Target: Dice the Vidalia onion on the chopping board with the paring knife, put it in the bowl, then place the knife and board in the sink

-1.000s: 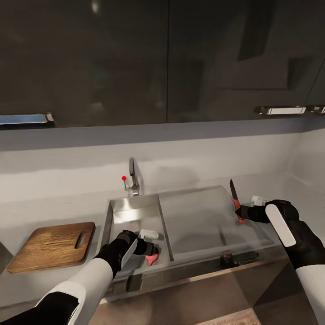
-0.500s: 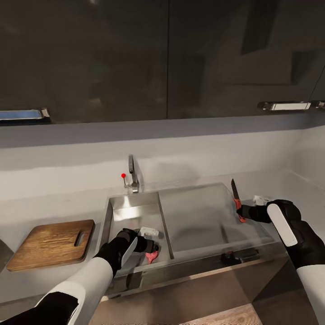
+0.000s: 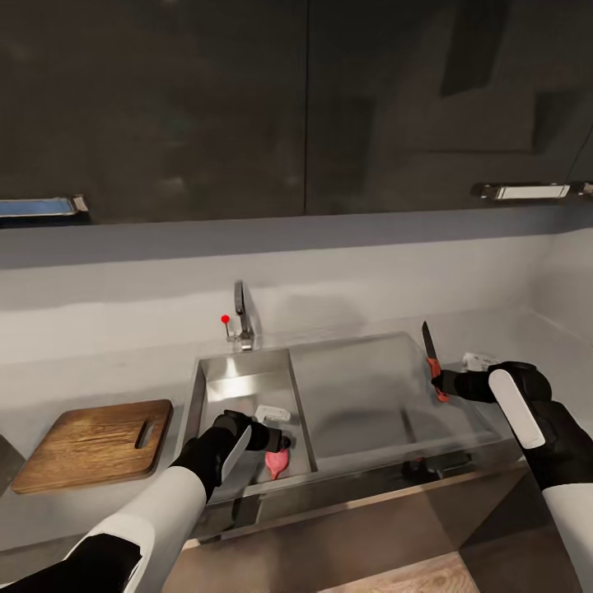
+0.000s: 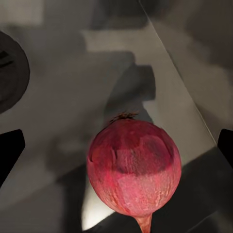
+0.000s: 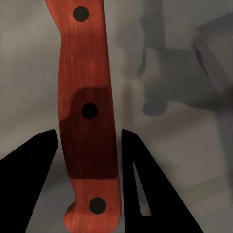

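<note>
The Vidalia onion (image 4: pixel 133 167), pinkish-red, lies in the sink (image 3: pixel 198 394) near the basin's front right corner (image 3: pixel 277 463). My left gripper (image 3: pixel 278 449) reaches down into the basin and stands open, its fingertips (image 4: pixel 9 150) wide apart on either side of the onion without touching it. Over the draining part (image 3: pixel 371 395), my right gripper (image 3: pixel 441 383) is shut on the paring knife (image 3: pixel 430 358); its fingers (image 5: pixel 41 155) clamp the red handle (image 5: pixel 87 111) and the dark blade points up. The chopping board (image 3: pixel 95 445) lies on the countertop (image 3: pixel 99 379) left of the sink. The bowl is out of view.
The chrome tap (image 3: pixel 241 317) and a small red knob (image 3: pixel 225 319) stand behind the basin. Glossy black upper cabinets (image 3: pixel 296 107) hang above the pale backsplash. The round drain (image 4: pixel 9 73) lies in the basin floor near the onion.
The view shifted slightly. My left gripper has eased a little farther back in the basin, and more of the onion shows in front of it. The right gripper and knife have barely moved.
</note>
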Motion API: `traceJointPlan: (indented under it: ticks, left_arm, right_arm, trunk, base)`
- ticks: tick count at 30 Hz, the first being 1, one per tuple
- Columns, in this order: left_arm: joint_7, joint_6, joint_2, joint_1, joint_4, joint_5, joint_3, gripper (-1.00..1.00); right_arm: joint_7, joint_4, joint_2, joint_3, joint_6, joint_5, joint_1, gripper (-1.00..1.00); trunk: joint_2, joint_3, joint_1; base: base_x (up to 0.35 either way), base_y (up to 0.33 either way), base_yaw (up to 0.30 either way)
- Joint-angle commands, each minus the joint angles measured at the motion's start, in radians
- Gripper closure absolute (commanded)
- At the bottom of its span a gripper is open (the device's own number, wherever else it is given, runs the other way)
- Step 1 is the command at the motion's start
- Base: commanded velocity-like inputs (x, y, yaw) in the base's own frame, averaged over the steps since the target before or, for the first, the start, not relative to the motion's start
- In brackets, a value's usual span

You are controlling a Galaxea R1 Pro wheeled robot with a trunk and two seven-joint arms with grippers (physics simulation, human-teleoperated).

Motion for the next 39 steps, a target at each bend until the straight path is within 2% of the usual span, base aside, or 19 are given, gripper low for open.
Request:
traceJointPlan:
  ticks: [1,39]
  left_arm:
    - [-0.001,0.005,0.0,-0.001,-0.001,0.0,-0.001,-1.0]
    - [-0.001,0.005,0.0,-0.001,0.004,0.0,-0.001,-1.0]
  right_arm:
    - [-0.011,-0.001,-0.001,0.002,0.002,-0.01,-0.001,1.0]
    - [-0.011,-0.001,-0.001,0.002,0.002,-0.01,-0.001,1.0]
  trunk:
    - [-0.002,-0.003,0.001]
    - [-0.002,-0.05,0.001]
  base:
    - [0.0,0.0,0.0]
    - [0.0,0.0,0.0]
